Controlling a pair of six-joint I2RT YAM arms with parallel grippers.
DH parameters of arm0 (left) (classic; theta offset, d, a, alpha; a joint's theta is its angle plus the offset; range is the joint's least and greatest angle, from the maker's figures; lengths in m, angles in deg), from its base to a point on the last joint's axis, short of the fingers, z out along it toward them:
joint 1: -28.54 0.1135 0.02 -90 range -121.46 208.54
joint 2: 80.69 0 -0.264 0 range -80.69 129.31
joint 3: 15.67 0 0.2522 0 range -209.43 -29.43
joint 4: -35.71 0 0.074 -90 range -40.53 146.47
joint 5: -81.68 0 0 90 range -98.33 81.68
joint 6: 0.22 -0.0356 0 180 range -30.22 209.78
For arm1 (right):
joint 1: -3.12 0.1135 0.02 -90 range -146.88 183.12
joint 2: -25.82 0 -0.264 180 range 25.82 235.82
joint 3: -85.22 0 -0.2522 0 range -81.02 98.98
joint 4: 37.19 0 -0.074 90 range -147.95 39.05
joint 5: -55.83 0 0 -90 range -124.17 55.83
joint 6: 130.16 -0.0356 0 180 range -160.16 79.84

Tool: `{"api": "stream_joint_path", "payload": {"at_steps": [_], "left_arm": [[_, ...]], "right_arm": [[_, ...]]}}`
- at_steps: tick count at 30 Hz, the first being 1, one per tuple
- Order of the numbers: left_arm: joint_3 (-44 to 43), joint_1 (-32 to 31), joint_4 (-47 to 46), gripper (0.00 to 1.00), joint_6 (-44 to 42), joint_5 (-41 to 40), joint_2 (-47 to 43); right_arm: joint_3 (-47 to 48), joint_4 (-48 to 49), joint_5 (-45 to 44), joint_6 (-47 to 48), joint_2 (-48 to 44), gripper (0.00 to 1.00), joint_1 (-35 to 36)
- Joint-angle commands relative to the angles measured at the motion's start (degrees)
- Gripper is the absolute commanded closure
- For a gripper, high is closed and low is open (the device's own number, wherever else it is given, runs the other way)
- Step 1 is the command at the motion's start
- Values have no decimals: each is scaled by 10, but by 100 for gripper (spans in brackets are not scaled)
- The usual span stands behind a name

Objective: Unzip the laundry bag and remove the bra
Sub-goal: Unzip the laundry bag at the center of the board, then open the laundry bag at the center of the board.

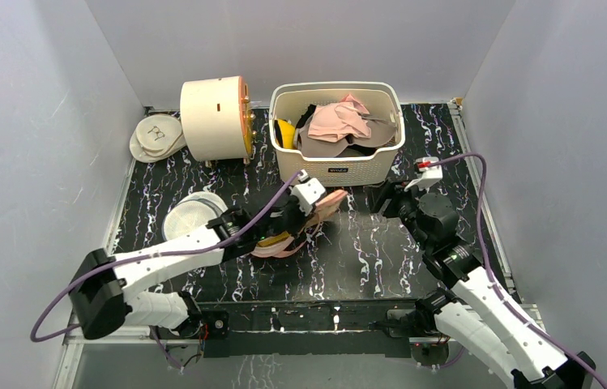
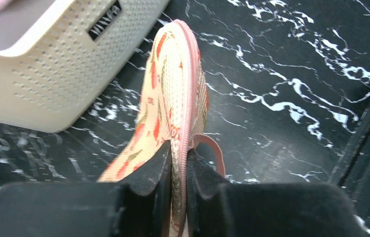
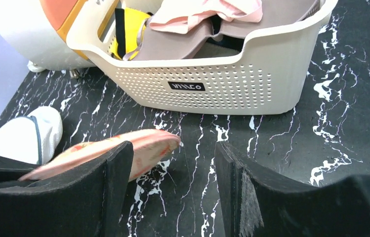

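Observation:
The laundry bag [image 1: 316,217] is a cream floral pouch with pink trim, lifted on edge at the table's middle. My left gripper [image 1: 298,212] is shut on its zippered rim; in the left wrist view the bag [image 2: 173,94] stands up between my fingers, pink zipper closed, strap loop hanging to the right. My right gripper [image 1: 382,199] is open and empty, a short way right of the bag's tip [image 3: 148,145]. No zipper pull shows at that tip. The bra is hidden inside.
A cream laundry basket [image 1: 337,162] with clothes stands just behind the bag. A cream round drum [image 1: 214,118] sits to its left. White mesh discs lie at the back left [image 1: 154,136] and left of the bag [image 1: 188,215].

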Motion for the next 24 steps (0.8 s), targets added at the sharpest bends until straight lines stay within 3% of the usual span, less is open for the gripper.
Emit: {"api": "stream_joint_path", "payload": {"at_steps": [1, 3, 9, 12, 18, 24], "left_arm": [[-53, 0, 29, 74, 73, 51, 54], [-72, -1, 49, 57, 75, 43, 69], [-49, 0, 72, 35, 37, -11, 28], [-42, -3, 102, 13, 2, -4, 21], [-19, -33, 153, 13, -102, 4, 42], [0, -80, 169, 21, -144, -28, 75]], "right_arm": [[30, 12, 14, 0, 31, 40, 0], [29, 16, 25, -3, 38, 40, 0], [33, 26, 47, 3, 44, 39, 0], [41, 28, 57, 7, 53, 39, -1], [35, 43, 68, 6, 54, 38, 0], [27, 39, 69, 13, 41, 38, 0]]}}
